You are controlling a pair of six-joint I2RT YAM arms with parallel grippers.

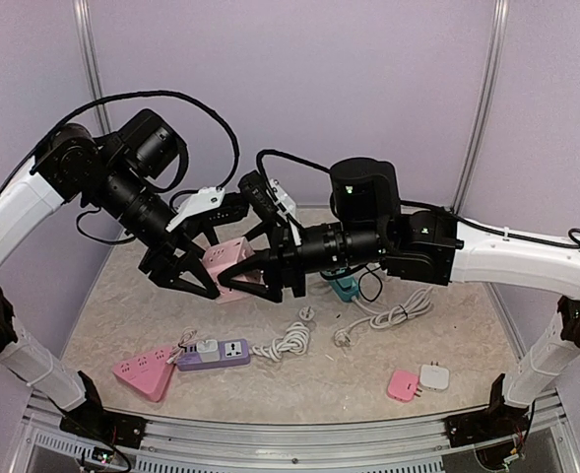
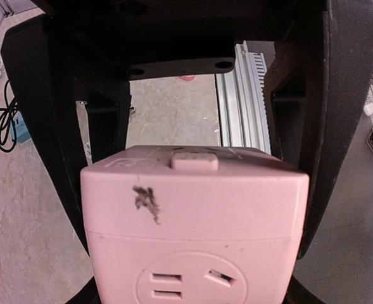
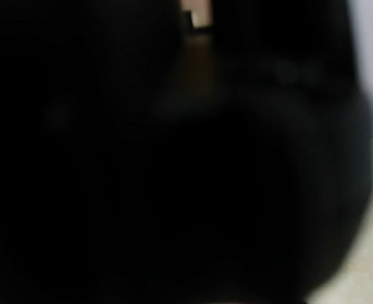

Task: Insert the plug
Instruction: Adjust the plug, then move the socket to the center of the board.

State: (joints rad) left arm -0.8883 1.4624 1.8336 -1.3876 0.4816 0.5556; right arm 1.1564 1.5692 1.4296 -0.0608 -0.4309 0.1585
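- Coming in from the left of the pink socket cube (image 1: 232, 258): left gripper (image 1: 221, 281), clamped on the cube's two sides and holding it raised off the table (image 1: 447, 340).
- Pushed in from the cube's right, level with it and touching it: right gripper (image 1: 273, 276). Cannot tell whether clenched, released or carrying a plug.
- Cannot tell from that pose whether this arm is taking over the cube or is the arm for a plug.
- Nearer the arm bases than the cube: purple power strip (image 1: 216, 353), with a pink triangular strip (image 1: 140, 374) to its left and a coiled white cable (image 1: 288, 340) to its right.
- Right of the cube: teal block (image 1: 345, 287), then a second white cable (image 1: 393, 313) with a loose plug end (image 1: 341, 339).
- Well apart, right and nearer: pink adapter (image 1: 403, 384) touching a white adapter (image 1: 433, 375).
- Only in the left wrist view: an empty socket face (image 2: 186, 282) and a dark smudge (image 2: 147, 201) on the cube.
- Right wrist view almost wholly black, with no plug discernible. Only the top view shows both grippers meeting at the cube.
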